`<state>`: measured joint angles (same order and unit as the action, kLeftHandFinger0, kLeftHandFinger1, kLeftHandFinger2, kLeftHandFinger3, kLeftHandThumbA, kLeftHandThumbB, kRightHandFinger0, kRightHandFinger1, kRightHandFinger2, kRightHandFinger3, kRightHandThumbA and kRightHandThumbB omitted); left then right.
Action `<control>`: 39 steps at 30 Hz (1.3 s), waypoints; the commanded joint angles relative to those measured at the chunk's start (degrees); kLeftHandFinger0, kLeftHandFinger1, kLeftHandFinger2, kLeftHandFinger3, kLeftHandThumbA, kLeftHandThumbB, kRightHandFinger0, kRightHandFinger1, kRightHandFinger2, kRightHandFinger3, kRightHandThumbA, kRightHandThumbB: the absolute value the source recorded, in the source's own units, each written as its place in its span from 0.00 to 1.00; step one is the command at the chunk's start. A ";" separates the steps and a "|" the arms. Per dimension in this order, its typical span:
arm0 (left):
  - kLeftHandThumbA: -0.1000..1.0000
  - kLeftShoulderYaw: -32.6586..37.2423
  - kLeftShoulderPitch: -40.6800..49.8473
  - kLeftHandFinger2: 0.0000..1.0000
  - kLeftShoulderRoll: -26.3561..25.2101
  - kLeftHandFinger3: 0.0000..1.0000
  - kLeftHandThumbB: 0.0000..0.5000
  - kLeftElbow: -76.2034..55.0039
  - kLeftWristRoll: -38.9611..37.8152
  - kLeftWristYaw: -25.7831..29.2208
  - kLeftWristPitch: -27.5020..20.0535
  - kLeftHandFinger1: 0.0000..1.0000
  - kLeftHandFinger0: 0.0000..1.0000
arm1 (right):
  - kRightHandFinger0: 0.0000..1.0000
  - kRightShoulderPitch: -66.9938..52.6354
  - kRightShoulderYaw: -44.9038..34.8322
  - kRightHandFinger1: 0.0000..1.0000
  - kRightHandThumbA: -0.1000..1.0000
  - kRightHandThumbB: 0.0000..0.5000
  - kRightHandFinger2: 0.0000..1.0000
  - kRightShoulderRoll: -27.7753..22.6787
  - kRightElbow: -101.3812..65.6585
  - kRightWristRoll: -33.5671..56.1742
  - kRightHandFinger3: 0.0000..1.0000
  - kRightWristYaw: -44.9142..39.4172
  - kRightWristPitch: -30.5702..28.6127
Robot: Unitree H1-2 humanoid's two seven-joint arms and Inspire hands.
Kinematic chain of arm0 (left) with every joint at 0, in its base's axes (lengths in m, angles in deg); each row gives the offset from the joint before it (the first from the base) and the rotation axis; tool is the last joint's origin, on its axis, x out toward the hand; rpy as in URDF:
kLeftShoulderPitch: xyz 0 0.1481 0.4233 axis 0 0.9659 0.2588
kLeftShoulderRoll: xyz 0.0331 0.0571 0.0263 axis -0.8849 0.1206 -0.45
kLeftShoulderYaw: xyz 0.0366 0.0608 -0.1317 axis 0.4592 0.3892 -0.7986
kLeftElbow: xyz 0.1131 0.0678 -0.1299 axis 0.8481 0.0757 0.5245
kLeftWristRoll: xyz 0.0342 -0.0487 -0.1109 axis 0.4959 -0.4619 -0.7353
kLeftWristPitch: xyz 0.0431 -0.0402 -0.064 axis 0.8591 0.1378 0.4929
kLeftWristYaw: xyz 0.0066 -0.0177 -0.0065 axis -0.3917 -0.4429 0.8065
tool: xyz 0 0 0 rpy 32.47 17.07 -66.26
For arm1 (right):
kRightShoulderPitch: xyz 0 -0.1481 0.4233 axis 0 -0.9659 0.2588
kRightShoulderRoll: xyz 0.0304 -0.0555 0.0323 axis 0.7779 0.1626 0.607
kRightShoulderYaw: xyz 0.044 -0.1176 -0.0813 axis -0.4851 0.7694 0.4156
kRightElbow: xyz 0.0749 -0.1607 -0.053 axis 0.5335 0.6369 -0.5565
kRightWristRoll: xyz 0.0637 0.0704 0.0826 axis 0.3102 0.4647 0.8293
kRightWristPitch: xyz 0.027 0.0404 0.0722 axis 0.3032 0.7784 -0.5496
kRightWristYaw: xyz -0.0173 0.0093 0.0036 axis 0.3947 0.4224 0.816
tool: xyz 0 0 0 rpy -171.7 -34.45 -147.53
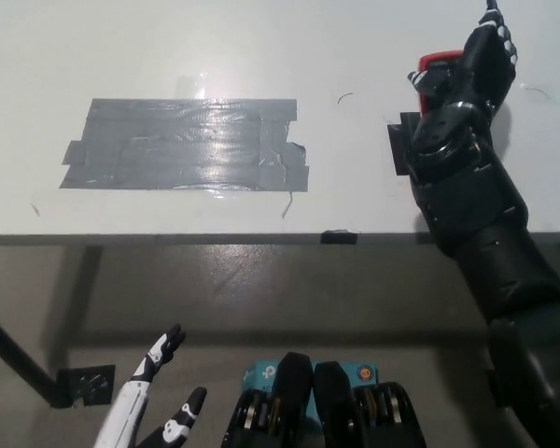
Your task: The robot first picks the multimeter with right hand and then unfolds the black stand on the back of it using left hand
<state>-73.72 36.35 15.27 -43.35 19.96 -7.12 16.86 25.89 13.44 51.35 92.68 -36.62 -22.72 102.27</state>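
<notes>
The multimeter (440, 63) shows only as a red corner with a dark face at the table's far right; my black right hand (473, 67) and forearm cover the rest. That hand lies on top of it, and its grip is hidden from this angle. A flat black piece (402, 149) sticks out from under the forearm on its left; whether it belongs to the multimeter is unclear. My white left hand (157, 403) hangs low at the lower left, below the table edge, open and holding nothing.
A large patch of grey tape (189, 145) covers the middle of the white table (261, 47). The table's front edge (168, 239) runs across the picture, with a small black clip (338, 236) on it. Below it lies dark floor.
</notes>
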 commanded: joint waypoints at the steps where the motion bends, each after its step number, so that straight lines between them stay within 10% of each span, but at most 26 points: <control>1: 0.76 -0.32 -0.20 1.00 -1.12 1.00 0.31 -1.08 0.57 0.84 -2.38 1.00 1.00 | 1.00 4.84 1.32 1.00 1.00 0.90 1.00 -0.62 -3.41 -1.73 1.00 1.98 0.11; 39: 0.77 -0.20 0.14 1.00 -0.95 1.00 0.25 -1.86 1.99 1.07 -2.14 1.00 1.00 | 1.00 5.57 0.96 1.00 0.97 0.93 1.00 -2.39 4.60 2.67 1.00 -2.85 -2.97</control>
<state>-73.88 36.30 14.70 -43.42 21.39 -7.11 16.60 26.89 14.74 49.97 96.78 -35.20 -23.92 101.51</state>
